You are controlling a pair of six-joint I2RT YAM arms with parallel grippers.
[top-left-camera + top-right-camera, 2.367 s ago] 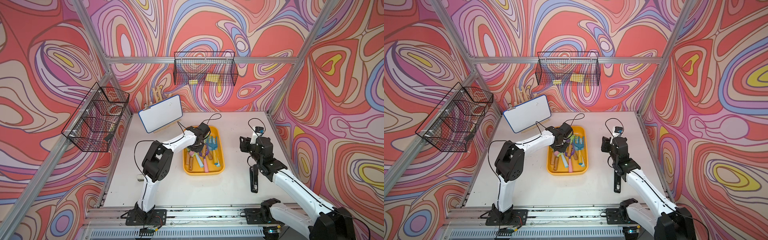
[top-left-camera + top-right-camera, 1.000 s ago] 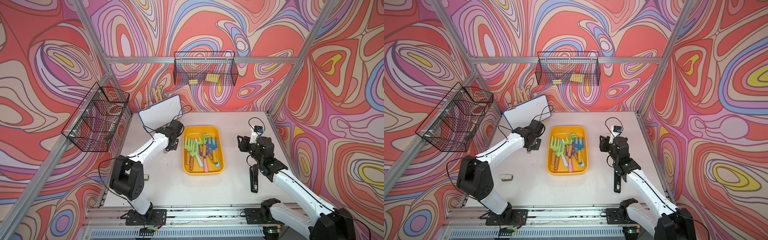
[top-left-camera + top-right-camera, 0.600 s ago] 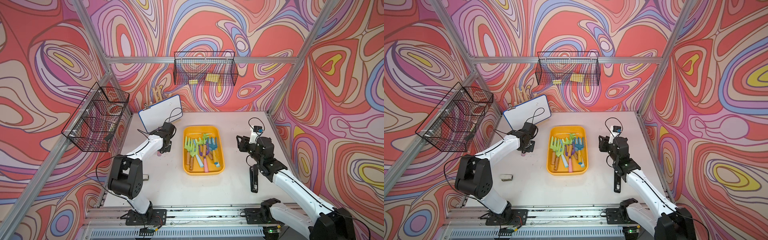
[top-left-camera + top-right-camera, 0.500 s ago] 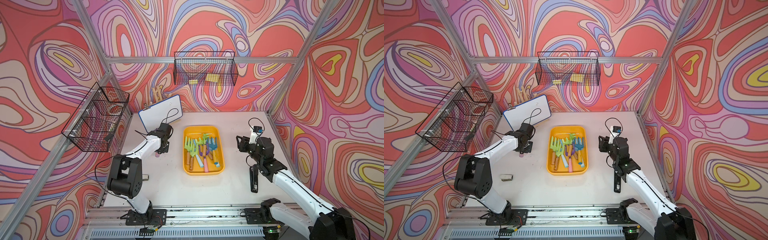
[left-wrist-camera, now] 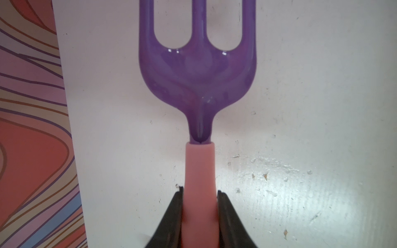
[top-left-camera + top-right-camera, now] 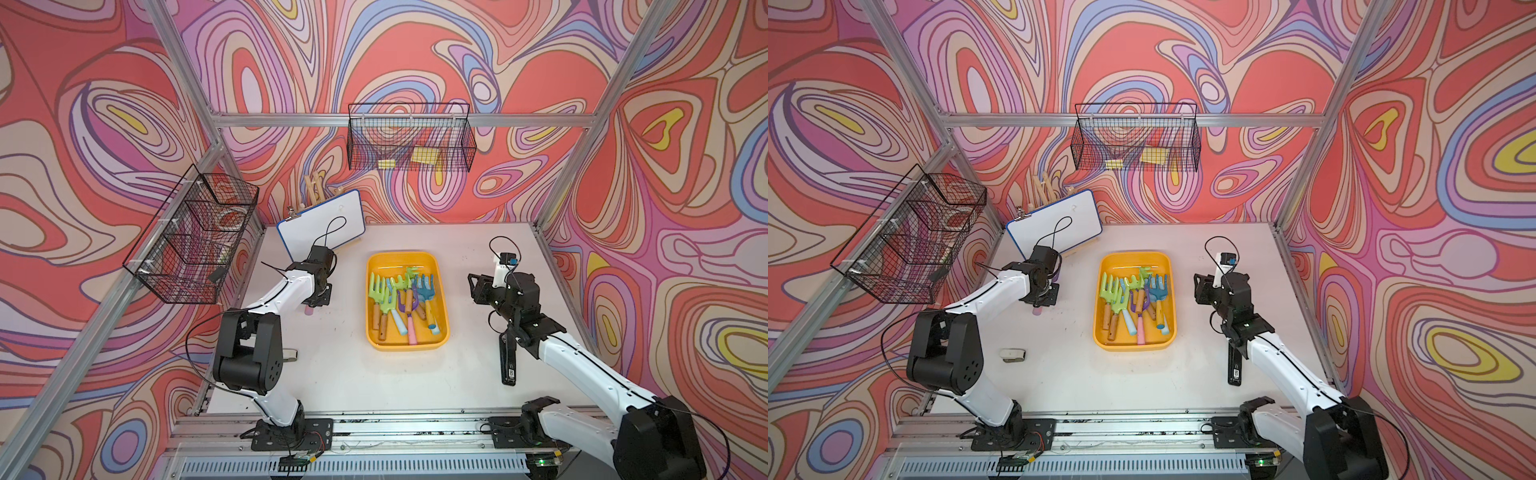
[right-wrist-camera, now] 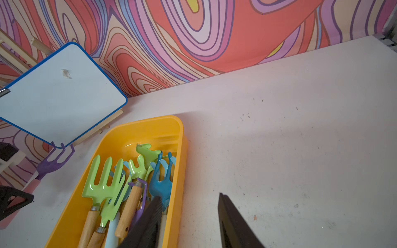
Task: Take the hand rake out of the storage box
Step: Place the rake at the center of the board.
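My left gripper (image 5: 199,193) is shut on the pink handle of a purple hand rake (image 5: 197,70). It holds the rake low over the white table, left of the storage box and apart from it. In both top views the left gripper (image 6: 318,297) (image 6: 1044,299) hides most of the rake, and only the pink handle end (image 6: 309,310) pokes out. The storage box (image 6: 407,255) (image 6: 1133,257) (image 7: 150,128) is a yellow-orange tray at the table's middle. My right gripper (image 6: 478,286) (image 7: 190,196) stands open and holds nothing, just right of the tray.
Several other rakes (image 6: 401,299) lie in the tray. A whiteboard (image 6: 320,226) leans at the back left, close behind my left gripper. A black stick-like object (image 6: 509,361) lies under my right arm. A small white piece (image 6: 1012,354) lies at front left. Wire baskets (image 6: 409,143) (image 6: 195,237) hang on the walls.
My left arm lifted the purple rake out of the tray, swung left and came down near the whiteboard. The right arm barely moved.
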